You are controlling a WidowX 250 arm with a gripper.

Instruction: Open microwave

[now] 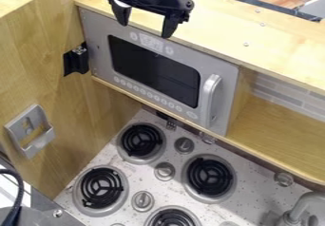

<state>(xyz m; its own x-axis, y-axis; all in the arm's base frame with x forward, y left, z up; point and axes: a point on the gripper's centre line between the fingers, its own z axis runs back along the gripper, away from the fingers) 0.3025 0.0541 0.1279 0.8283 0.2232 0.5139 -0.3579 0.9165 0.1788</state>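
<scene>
My gripper (145,24) hangs at the top of the view, left of centre, in front of the upper left part of the microwave. Its two fingers stand apart with nothing between them. The grey microwave door (98,42) is closed, with a dark window (154,70) in its middle. On the door's right side is a silver vertical handle (210,99), well below and to the right of the gripper, not touched by it.
A wooden shelf top (266,35) runs above the microwave. Below lies a stove with several black burners (211,176) and knobs (164,171). A wooden side wall (38,59) stands at left; a faucet (304,206) is at lower right.
</scene>
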